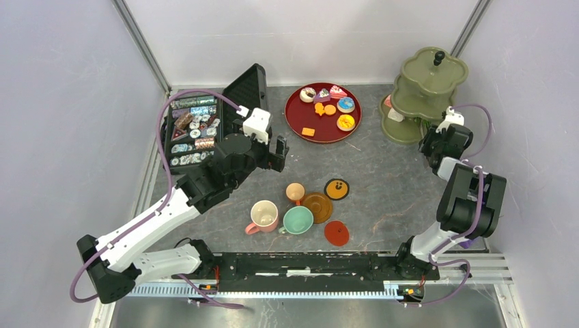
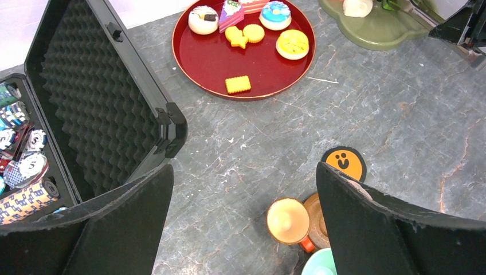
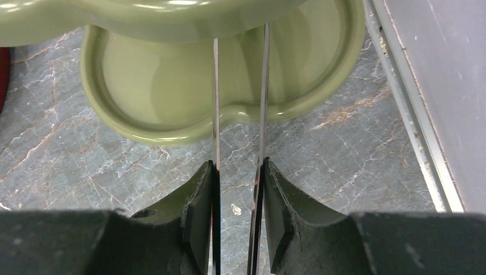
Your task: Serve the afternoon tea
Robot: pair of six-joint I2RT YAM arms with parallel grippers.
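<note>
A red tray [image 1: 300, 126] at the back holds several toy pastries, among them a donut [image 1: 308, 93], a cake slice [image 1: 337, 91] and an orange biscuit [image 2: 238, 84]. The pink cup [image 1: 263, 215], mint cup [image 1: 298, 220] and small orange cup [image 2: 288, 221] stand mid-table beside a brown saucer [image 1: 318, 207], a smiley orange saucer [image 2: 344, 162] and a red saucer [image 1: 336, 233]. My left gripper [image 2: 243, 172] is open and empty above bare table, left of the orange cup. My right gripper [image 3: 238, 169] is shut on thin metal tongs [image 3: 216, 114], which point at the green stand's bottom tier [image 3: 172, 86].
The green three-tier stand [image 1: 427, 82] is at the back right, with a white pastry [image 2: 357, 7] on its lowest tier. An open black case [image 1: 194, 130] of poker chips sits at the back left, its foam-lined lid [image 2: 97, 103] upright close to my left finger.
</note>
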